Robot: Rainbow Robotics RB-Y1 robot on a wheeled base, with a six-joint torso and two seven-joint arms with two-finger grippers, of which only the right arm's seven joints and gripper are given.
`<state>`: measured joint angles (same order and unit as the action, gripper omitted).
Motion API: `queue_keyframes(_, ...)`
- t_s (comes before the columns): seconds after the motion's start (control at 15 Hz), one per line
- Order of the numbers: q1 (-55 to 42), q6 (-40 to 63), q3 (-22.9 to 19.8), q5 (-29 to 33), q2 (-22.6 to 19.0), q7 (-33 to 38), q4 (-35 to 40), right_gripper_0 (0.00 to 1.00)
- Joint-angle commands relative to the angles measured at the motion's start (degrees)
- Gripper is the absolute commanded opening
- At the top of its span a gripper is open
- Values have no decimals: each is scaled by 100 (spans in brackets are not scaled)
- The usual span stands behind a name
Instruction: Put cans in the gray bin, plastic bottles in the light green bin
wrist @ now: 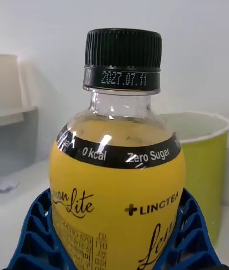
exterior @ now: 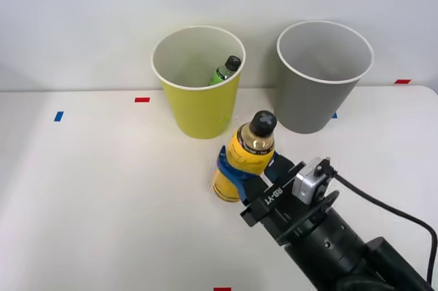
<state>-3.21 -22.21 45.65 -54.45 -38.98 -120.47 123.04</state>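
My right gripper [exterior: 252,166] is shut on the stout yellow-label plastic bottle [exterior: 250,150], which stands upright with its black cap up, just in front of the light green bin [exterior: 198,113]. In the right wrist view the blue ribbed fingers [wrist: 33,236] clasp both sides of that bottle [wrist: 119,179], and the light green bin [wrist: 205,179] stands behind it. A slimmer green bottle [exterior: 226,70] leans inside the light green bin. To that bin's right stands the gray bin [exterior: 308,103], whose visible inside is bare. The cans are out of view.
Both bins stand at the back of the white table, close to the wall. Small tape marks lie on the table: red [exterior: 142,99], blue [exterior: 58,116], red [exterior: 402,81] and red [exterior: 222,289]. My arm's black cable [exterior: 390,210] trails to the right.
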Motion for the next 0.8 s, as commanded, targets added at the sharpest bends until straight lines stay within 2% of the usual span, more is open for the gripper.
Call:
queue_keyframes(0.07, 567, 947, -584, -426, 435, 6, 290, 0)
queue_keyframes(0.4, 1762, 2115, -1339, -1358, 927, 58, 238, 0)
queue_keyframes(0.53, 2404, 2203, -1454, -1622, 1103, 58, -254, 0)
queue_keyframes(0.8, 3459, 2203, -1489, -1613, 1314, 67, -1476, 0)
